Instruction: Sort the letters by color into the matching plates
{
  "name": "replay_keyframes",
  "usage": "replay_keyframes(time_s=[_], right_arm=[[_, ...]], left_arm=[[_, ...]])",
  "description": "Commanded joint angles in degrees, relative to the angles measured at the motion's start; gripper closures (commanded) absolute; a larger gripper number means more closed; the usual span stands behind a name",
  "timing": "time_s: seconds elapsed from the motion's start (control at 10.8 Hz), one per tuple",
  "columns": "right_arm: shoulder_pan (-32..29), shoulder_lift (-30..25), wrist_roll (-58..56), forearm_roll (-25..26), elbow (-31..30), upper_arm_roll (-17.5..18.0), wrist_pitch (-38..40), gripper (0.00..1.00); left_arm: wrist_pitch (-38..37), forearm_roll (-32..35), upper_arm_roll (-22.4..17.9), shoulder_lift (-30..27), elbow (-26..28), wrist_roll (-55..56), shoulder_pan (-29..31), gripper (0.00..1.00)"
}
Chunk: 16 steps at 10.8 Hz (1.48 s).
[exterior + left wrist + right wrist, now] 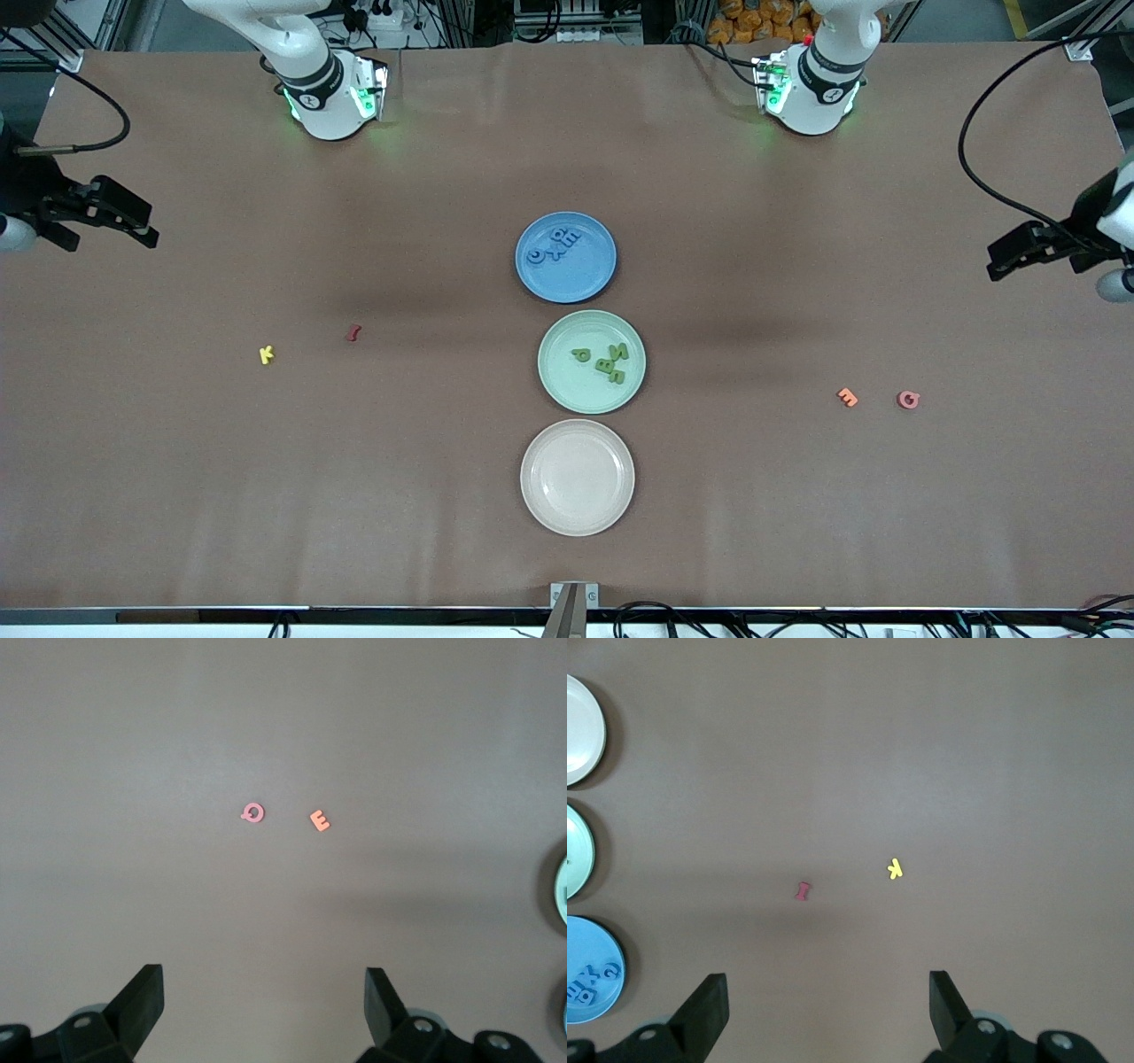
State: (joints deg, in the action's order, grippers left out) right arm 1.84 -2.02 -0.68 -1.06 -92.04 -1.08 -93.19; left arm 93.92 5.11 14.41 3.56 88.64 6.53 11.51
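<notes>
Four small flat blue letters are found in the round blue plate, four green letters in the mint plate beside it. The beige plate is bare; yellow, dark red, orange and pink letters remain on the desk. Left pincer and right pincer are held wide, empty.

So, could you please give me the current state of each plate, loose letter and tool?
blue plate: holds blue letters
green plate: holds green letters
cream plate: empty
yellow letter: loose on table
dark red letter: loose on table
orange letter: loose on table
pink letter: loose on table
left tool: open, empty
right tool: open, empty
</notes>
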Motion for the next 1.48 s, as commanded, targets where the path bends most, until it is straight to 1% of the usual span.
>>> replay_keyframes(time_s=[0.0,0.19,0.46,0.65,0.74,0.83,0.93,1.39], right_arm=[[-0.43,0.79,1.39,-0.78,1.78,0.56,0.65,0.00],[-0.43,0.71,1.30,-1.39,1.69,0.47,0.65,0.00],[-0.96,0.62,0.95,-2.28,1.42,0.38,0.82,0.00],[-0.78,0.44,0.60,-2.28,1.43,0.47,1.26,0.00],[-0.70,0.44,0.33,-2.28,1.51,0.56,1.26,0.00],[-0.70,0.44,0.33,-2.28,1.51,0.56,1.26,0.00],[-0.70,0.44,0.42,-2.28,1.43,0.56,1.26,0.00],[-0.70,0.27,0.33,-2.28,1.51,0.56,3.02,0.00]], left_arm=[[-0.14,-3.08,-3.06,-5.65,4.69,-1.79,-4.29,0.00],[-0.14,-4.67,-7.27,-7.77,5.23,-4.49,-7.71,0.00],[-0.14,-4.67,-9.91,-8.57,5.32,-6.18,-10.53,0.00],[-0.14,-4.85,-9.93,-7.60,4.09,-5.83,-11.15,0.00],[-0.14,-5.72,-9.84,-7.51,3.39,-5.74,-10.89,0.00],[-0.14,-8.34,-10.10,-7.34,2.95,-5.48,-10.54,0.00],[-0.32,-8.71,-10.19,-7.16,3.03,-5.48,-10.45,0.00],[-0.85,-8.28,-10.19,-5.94,3.03,-6.09,-9.75,0.00]])
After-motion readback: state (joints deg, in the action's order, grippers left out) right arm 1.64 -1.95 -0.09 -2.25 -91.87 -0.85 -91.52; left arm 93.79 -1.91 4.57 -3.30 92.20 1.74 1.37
